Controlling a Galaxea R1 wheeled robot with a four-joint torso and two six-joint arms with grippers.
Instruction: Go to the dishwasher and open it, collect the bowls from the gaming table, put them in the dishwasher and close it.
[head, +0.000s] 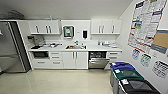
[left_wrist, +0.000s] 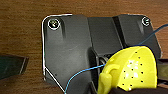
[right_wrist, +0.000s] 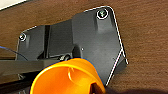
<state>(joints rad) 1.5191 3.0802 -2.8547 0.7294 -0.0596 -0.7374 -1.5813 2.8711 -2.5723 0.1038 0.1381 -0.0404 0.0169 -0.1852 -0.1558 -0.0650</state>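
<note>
Faintly, dishwasher (head: 98, 60) ajar, interior dark.

Cabinets (head: 75, 60): I see white, with dark handles.
Dishwasher (head: 98, 60): steel front, dark inside.
Fridge (head: 11, 47): grey steel.
Floor (head: 55, 81): pale cream.
Bins (head: 132, 80): lids blue, green and black.
Left bowl (left_wrist: 136, 70): yellow, dotted with small holes.
Right bowl (right_wrist: 66, 78): orange.
Wood behind (right_wrist: 145, 37): dark brown grain.

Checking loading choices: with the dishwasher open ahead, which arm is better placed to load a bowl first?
Probably right, marginally. The dishwasher, door down, sits right of centre ahead, across the floor. An orange bowl is at the right wrist, a yellow bowl at the left.
</note>
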